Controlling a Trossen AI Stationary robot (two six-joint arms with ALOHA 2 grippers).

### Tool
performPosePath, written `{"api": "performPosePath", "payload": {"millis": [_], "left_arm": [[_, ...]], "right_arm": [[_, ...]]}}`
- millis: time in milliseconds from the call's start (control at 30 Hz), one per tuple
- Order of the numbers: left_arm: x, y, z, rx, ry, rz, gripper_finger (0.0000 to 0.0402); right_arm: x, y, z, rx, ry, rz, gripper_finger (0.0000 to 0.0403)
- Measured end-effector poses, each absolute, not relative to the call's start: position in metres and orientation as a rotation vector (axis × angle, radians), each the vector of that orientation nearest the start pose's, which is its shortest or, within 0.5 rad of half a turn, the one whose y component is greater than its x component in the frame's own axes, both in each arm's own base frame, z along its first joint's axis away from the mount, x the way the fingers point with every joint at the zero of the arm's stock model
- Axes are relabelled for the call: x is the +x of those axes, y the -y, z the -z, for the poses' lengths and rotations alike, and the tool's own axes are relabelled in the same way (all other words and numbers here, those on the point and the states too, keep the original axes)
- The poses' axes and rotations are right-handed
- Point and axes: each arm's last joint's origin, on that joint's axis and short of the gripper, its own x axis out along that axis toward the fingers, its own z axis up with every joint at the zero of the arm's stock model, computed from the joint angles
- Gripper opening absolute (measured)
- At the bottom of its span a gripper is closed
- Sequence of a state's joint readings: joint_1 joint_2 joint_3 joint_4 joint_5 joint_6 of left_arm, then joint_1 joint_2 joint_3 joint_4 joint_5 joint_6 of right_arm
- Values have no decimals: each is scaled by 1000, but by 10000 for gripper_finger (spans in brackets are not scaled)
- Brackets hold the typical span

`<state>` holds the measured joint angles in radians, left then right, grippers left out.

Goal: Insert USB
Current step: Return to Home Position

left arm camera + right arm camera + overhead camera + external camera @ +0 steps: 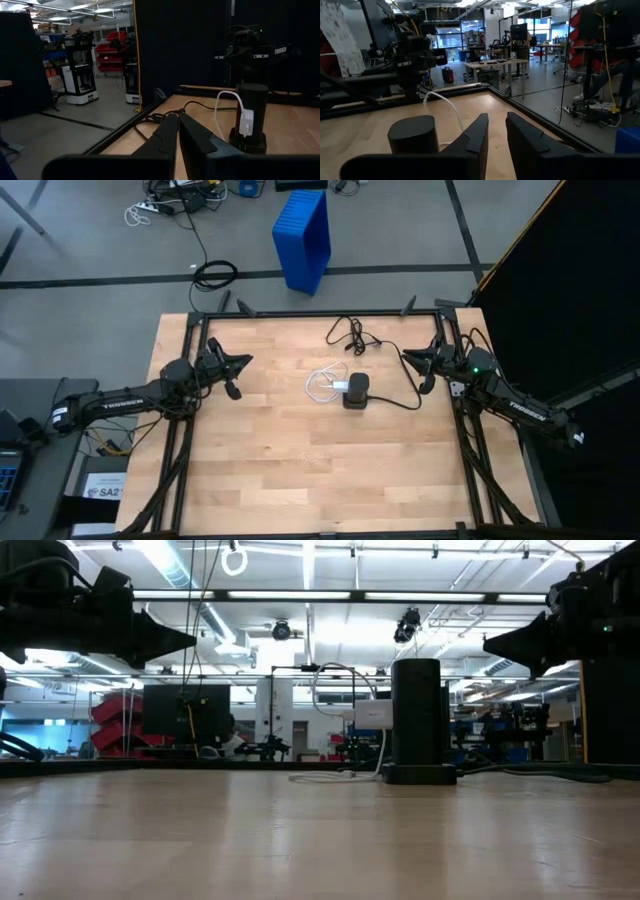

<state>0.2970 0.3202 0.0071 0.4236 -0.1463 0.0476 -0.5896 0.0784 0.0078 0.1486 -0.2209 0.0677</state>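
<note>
the usb (320, 384) lies looped against the black outlet extension (357, 394), on its left-arm side, plugged into the white adapter (343, 387) on that block; left gripper (246, 361) hangs well off it, fingers pressed together; right gripper (405, 355) opposite, fingers narrowly parted

The pale wooden tabletop (300, 470) shows plank seams and fine grain under a smooth satin finish that catches the ceiling lights. The black metal frame (320, 313) edging it looks matt. The black cylindrical outlet tower (356, 393) is matt plastic. The white square adapter (246, 123) and thin white USB cable (216, 115) are smooth, faintly glossy plastic. The left gripper (178, 116) and right gripper (497, 117) look matt black.
</note>
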Motion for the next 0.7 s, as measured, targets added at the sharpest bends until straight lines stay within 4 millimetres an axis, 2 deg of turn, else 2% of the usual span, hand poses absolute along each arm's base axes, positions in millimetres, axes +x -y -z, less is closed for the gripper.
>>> {"api": "performPosePath", "payload": {"millis": [400,700], "left_arm": [[110,-38,-179,55,101,-445,0],[110,-38,-179,55,100,-445,0]], "right_arm": [[88,51,-174,37,84,366,24],[88,51,-174,37,84,366,31]]}}
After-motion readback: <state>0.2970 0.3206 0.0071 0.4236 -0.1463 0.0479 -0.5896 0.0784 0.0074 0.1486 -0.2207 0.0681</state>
